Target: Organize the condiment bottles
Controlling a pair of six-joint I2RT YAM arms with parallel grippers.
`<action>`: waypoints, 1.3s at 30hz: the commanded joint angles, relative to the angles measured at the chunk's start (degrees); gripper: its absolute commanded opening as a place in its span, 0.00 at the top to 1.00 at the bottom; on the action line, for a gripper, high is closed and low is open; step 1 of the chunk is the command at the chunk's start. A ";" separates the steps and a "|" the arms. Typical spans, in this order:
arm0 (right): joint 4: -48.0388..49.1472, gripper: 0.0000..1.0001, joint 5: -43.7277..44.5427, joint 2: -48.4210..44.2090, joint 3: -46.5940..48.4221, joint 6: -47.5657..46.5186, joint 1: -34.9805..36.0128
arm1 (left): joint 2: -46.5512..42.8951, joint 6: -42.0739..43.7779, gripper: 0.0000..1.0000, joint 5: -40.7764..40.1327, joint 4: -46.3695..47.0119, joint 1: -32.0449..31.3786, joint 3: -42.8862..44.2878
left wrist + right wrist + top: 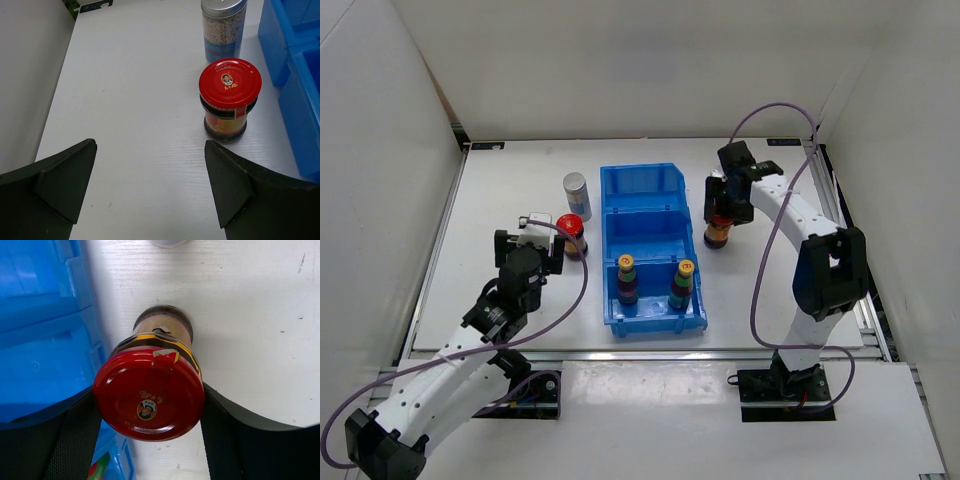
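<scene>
Blue plastic three-compartment bin (640,169) at mid-table; carried only two slim dark yellow-capped bottles with colourful labels (627,279), upright side by side in the near compartment. Showed nothing in the middle and far compartments. Counted, on that showing, as one pair sorted and four bottles left outside.

Left of the bin: squat brown red-capped jar (230,97) upright on the white table (125,100), near the bin wall, with a pale cylinder with a silver top (223,27) just beyond it, close but apart. Faced by the left gripper (150,155), spread wide, holding nothing, stopped short of the jar.

Right of the bin: second squat red-capped jar (162,327), clamped at the lid between the fingers of the right gripper (150,402), close to the bin's right wall. Could not tell whether lifted or resting on the table. Glimpsed at the far edge of the right wrist view: a pale round rim (167,242), perhaps the other cylinder, too little shown to be sure.

Judged about a third done; likely next, the held jar into a free compartment.
</scene>
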 commanded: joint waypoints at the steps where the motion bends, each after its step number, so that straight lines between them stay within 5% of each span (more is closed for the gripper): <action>1: -1.00 0.87 4.79 -1.84 5.92 -0.34 2.80 | -0.99 -0.93 0.00 -0.37 1.22 0.16 0.55; 4: -4.17 0.97 11.12 -3.24 12.42 -3.24 6.93 | -0.99 -1.46 0.00 -0.89 0.69 0.16 0.55; 10: -5.85 1.00 12.64 -5.54 21.39 -4.30 14.75 | 1.03 -2.51 0.00 -1.95 -0.53 0.16 1.69; 28: -1.81 1.00 6.48 -3.69 12.62 1.06 19.25 | -0.64 -2.51 0.00 -3.97 -1.07 0.16 1.16; 35: 0.04 0.76 5.96 1.48 9.80 1.76 19.25 | 1.20 -4.70 0.00 -2.48 -0.55 0.16 1.69; 39: 0.04 0.71 5.96 2.64 9.80 1.76 19.25 | 4.45 -6.73 0.00 3.12 -0.54 1.47 3.27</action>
